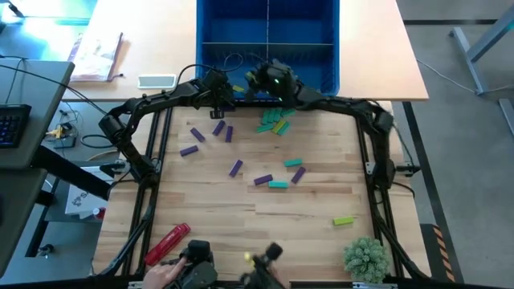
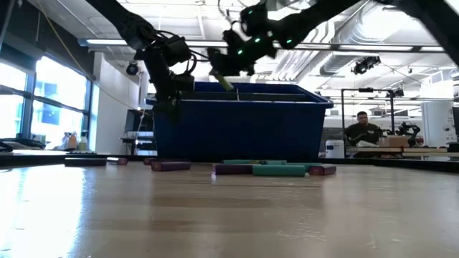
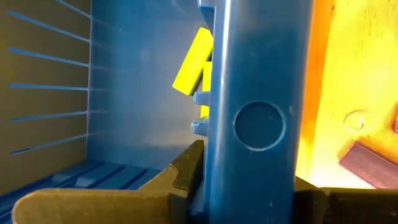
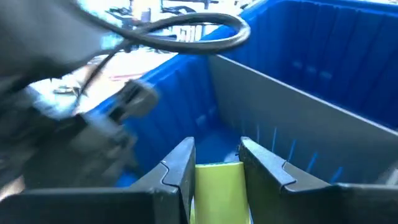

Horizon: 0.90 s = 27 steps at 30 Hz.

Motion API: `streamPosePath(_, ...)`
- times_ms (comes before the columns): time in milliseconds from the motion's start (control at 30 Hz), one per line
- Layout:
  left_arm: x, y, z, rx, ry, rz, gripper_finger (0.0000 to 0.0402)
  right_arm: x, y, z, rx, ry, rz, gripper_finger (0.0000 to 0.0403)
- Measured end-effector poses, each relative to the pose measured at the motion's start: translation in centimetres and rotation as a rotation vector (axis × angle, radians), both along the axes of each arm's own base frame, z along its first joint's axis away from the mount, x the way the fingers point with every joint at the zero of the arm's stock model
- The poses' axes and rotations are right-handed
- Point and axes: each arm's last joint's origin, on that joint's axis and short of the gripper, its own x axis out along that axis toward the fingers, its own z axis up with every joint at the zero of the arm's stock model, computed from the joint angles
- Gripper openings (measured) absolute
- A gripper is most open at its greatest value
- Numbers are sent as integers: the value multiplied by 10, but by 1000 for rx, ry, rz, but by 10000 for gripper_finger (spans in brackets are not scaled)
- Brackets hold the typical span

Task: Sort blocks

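Your right gripper [image 4: 216, 165] has its jaws clamped on a lime yellow-green rectangular block [image 4: 219, 186] over the blue plastic bin [image 1: 321, 56]. Left gripper [image 1: 217, 90] at the bin's front wall (jaw state: cannot tell). Other blocks lie on the wooden counter [image 1: 241, 225].

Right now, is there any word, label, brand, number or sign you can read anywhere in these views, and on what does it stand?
None can be read.
Papers on the side table: print too small.
Blue bin: no label visible.
Blocks: unmarked.
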Motion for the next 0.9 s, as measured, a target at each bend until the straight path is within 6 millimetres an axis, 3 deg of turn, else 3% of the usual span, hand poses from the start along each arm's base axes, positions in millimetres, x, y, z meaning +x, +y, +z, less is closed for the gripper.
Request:
streamPosePath(100,-1,1,0,4,1,4,58,12,-24,-7,49,42,-62,94)
streamPosePath(233,-1,1,0,5,1,2,58,18,-44,-10,150,76,-119,161)
streamPosePath(433,-1,2,0,6,-1,5,58,21,-40,8,142,117,-60,226)
streamPosePath(533,-1,2,0,6,-3,8,58,16,-25,36,116,136,-45,230)
streamPosePath(667,-1,2,0,7,-4,11,58,4,15,73,48,230,-78,230)
streamPosePath(900,-1,2,1,8,-6,12,58,-2,99,79,60,487,-86,230)
